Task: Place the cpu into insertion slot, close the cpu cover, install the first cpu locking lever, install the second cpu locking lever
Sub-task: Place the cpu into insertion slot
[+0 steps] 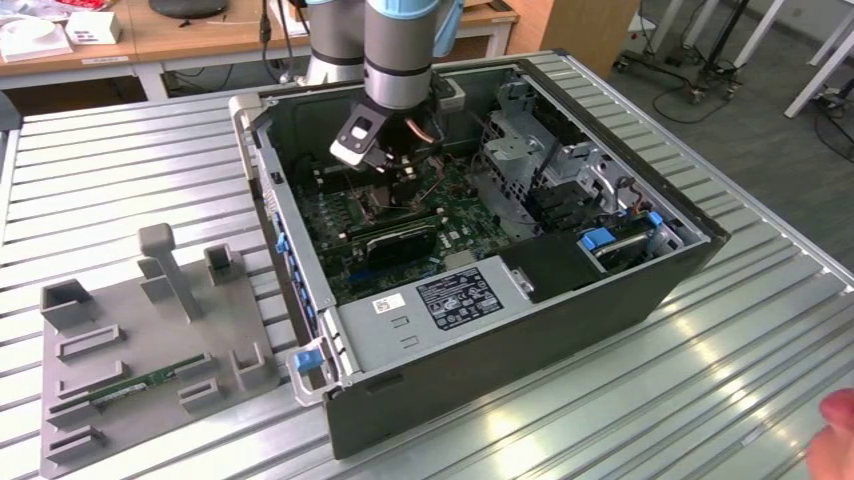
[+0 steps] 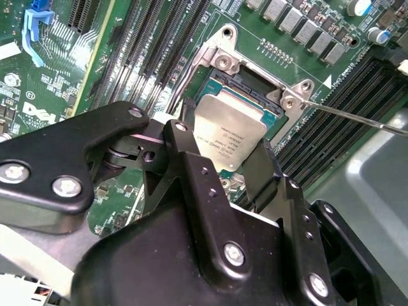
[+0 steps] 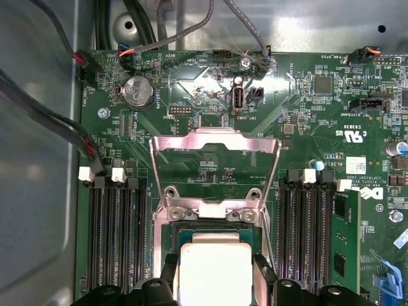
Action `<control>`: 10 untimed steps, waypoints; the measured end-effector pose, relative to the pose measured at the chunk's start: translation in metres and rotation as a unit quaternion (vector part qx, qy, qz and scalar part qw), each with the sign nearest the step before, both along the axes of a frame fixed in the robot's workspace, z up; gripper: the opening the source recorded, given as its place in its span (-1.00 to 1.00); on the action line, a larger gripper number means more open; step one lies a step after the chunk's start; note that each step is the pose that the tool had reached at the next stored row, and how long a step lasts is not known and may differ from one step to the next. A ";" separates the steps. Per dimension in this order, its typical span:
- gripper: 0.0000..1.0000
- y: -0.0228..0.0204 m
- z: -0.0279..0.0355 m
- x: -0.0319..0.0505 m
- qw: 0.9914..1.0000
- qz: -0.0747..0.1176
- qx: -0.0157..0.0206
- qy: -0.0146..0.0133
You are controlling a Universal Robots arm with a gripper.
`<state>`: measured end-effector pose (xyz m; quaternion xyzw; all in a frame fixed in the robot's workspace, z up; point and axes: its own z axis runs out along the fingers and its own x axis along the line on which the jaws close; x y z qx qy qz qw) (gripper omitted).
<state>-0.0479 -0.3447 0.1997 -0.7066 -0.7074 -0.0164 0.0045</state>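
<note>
The tool (image 1: pixel 395 165) held the cpu (image 3: pixel 215 271) clamped between its fingers, just above the insertion slot (image 3: pixel 220 225) — the cpu cover (image 3: pixel 215 136) lay open beyond.

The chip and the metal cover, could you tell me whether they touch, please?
Apart. In the first wrist view a hinge bracket lies between the chip and the flipped-open cover.

Plainly a robotics lab or electronics workshop. Around the end effector (image 1: pixel 390 165), an opened computer case (image 1: pixel 601 310) lying on a ribbed metal table (image 1: pixel 107 180), with a grey parts fixture (image 1: pixel 147 345) alongside. Beyond it, wooden desks (image 1: pixel 187 40) and wheeled equipment stands (image 1: pixel 687 70).
</note>
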 end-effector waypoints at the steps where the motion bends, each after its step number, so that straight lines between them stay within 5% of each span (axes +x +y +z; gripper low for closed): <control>1: 0.08 0.0000 -0.0003 0.0000 1.000 0.000 0.000 0.000; 10: 0.08 0.0011 -0.0026 -0.0008 1.000 0.000 0.001 0.000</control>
